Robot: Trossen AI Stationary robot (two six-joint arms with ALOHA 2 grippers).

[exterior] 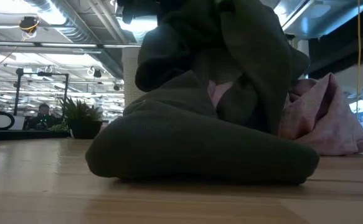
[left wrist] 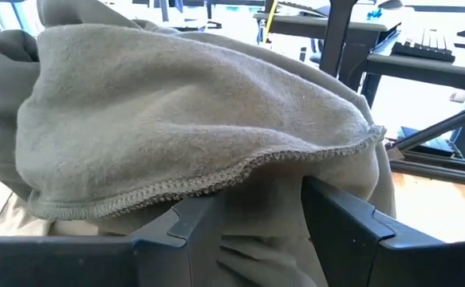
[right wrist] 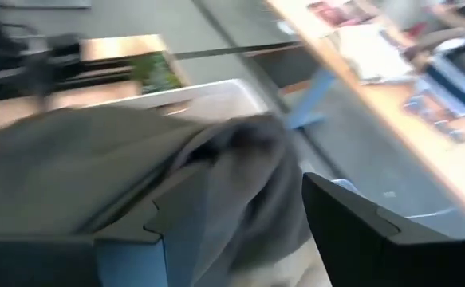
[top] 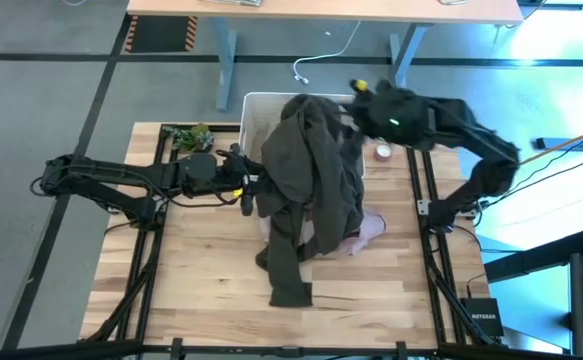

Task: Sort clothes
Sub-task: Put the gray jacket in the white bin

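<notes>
Left wrist view: olive garment [left wrist: 184, 135] between fingers [left wrist: 352, 219].

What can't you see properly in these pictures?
- Inside of the white bin: high view, the dark olive garment drapes over it.
- Most of the pink garment: low view, the olive one lies in front; the high view shows only an edge.
- Left pincer tips: left wrist view, buried in olive fabric.
- Right pincer: right wrist view is motion-blurred, so its grip is unclear.
- Any other clothes: hidden under the pile.
</notes>
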